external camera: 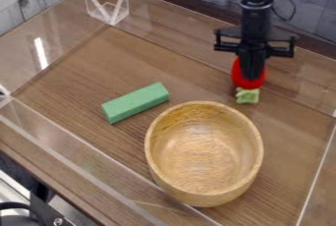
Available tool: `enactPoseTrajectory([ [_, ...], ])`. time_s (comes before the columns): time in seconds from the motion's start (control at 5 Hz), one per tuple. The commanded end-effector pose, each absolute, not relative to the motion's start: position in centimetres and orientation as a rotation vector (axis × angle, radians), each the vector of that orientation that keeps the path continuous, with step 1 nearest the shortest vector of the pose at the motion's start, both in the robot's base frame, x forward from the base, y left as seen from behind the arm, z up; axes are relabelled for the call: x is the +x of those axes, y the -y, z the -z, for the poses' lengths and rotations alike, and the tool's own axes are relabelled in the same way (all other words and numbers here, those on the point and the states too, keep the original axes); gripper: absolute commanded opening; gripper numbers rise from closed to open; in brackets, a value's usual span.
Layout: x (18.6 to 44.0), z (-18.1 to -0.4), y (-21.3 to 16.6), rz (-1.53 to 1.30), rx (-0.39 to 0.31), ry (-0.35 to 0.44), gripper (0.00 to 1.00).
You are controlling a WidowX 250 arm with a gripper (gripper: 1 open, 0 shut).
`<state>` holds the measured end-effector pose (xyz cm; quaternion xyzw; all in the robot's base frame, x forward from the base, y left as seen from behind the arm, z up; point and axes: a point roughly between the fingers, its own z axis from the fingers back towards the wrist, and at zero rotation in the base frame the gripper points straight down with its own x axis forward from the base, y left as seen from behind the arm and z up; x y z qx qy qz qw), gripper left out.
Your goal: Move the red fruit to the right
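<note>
The red fruit (249,80) is a small glossy red piece with a light green cap at its lower end, just above the tabletop behind the wooden bowl's right side. My gripper (250,70) points straight down from above and is shut on the fruit's upper part. The black fingers hide the top of the fruit. The green cap hangs below the fingers, close to the wood surface.
A wooden bowl (168,163) stands at the front centre. A flat green block (137,102) lies to its left. Clear acrylic walls (53,48) ring the wooden table (118,63), with a clear bracket (108,6) at the back left.
</note>
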<state>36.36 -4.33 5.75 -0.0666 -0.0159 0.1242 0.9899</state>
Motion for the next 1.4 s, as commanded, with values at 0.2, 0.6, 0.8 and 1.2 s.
enactPoseTrajectory([
  [0.2, 38.0, -11.0, 3.5, -0.241, -0.186, 0.154, 0.00],
  [0.6, 37.9, -11.4, 3.1, -0.246, -0.195, 0.167, 0.00],
  [0.8, 37.8, -11.0, 3.2, -0.244, -0.193, 0.162, 0.00],
  [1.2, 37.5, -10.3, 3.4, -0.241, -0.187, 0.154, 0.00],
])
